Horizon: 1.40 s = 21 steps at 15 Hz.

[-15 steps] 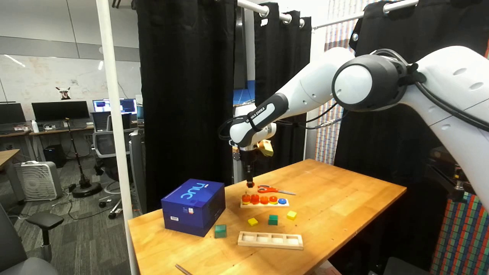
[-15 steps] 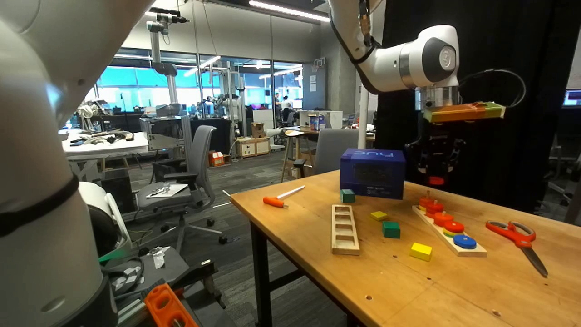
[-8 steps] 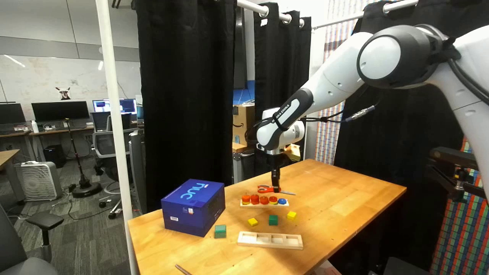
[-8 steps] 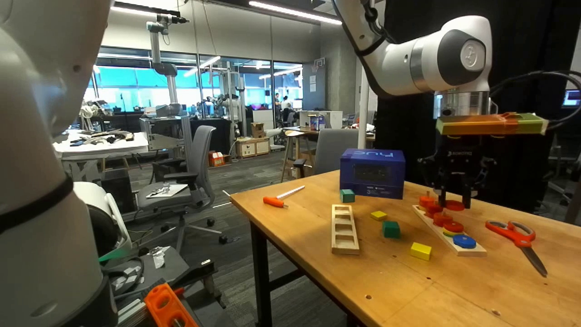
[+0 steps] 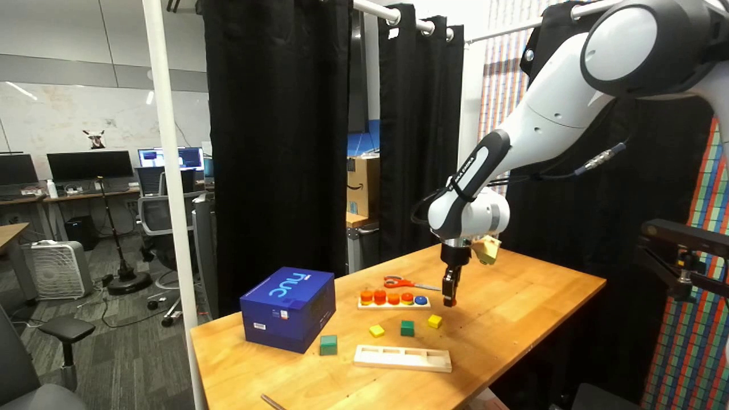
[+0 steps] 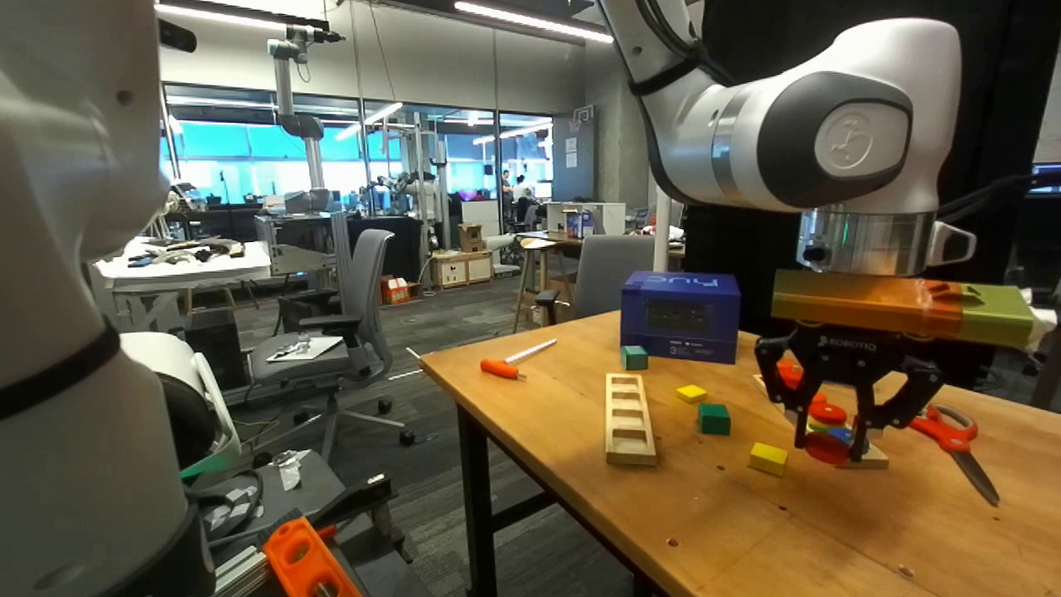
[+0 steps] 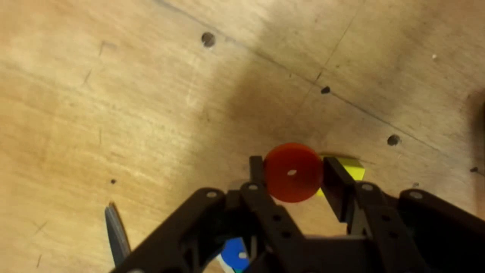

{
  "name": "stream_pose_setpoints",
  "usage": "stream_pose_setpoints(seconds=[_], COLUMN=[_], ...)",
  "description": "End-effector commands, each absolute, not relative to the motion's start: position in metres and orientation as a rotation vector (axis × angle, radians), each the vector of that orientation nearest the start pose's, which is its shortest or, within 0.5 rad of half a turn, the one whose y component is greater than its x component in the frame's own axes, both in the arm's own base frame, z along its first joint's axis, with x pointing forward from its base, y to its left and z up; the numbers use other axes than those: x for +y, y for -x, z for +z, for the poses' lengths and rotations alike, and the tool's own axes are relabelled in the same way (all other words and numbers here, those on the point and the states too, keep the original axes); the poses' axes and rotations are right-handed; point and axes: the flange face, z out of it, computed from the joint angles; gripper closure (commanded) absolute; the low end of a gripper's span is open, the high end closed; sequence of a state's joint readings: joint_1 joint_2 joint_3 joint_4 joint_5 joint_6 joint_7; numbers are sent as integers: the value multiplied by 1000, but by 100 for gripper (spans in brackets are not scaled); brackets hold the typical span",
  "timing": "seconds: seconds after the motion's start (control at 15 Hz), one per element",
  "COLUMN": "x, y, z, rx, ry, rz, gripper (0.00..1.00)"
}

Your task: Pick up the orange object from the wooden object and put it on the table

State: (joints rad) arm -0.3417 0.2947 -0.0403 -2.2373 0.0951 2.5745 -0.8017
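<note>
In exterior view, yellow block (image 6: 769, 458) at left: give it room. Then gripper (image 6: 830, 445), pinching orange disc (image 6: 826, 451) by opposite edges above table (image 6: 704, 526): lower level, let go only on contact. Rightward, wooden board (image 6: 876, 458), disc off it, then scissors (image 6: 947, 433): best set down short of both.

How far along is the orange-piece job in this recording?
Done: the orange-red disc is clear of the wooden peg board in an exterior view. In hand: the tool grips it, apparently above the table. Left, it seems: lowering it onto that surface and letting go, since the jaws are closed on it.
</note>
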Motion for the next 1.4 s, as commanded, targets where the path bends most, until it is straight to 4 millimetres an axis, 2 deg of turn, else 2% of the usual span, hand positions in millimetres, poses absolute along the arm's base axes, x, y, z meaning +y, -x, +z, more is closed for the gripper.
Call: stream_pose_setpoints(seconds=[0.0,0.4,0.73,0.8,0.87,0.93,1.2,1.33], x=[-206,-204,-205,-205,-205,-205,-205,-204], y=[-474,-464,-460,-459,-458,-457,-454,-451], z=[240,223,216,215,215,214,212,214], rx=[-392,-299,-269,-255,-248,-248,-223,-213], ry=[3085,3069,3058,3054,3050,3045,3040,3040], rz=[-141,-100,-85,-77,-72,-67,-66,-64], gripper=[83,83,83,80,33,32,3,0])
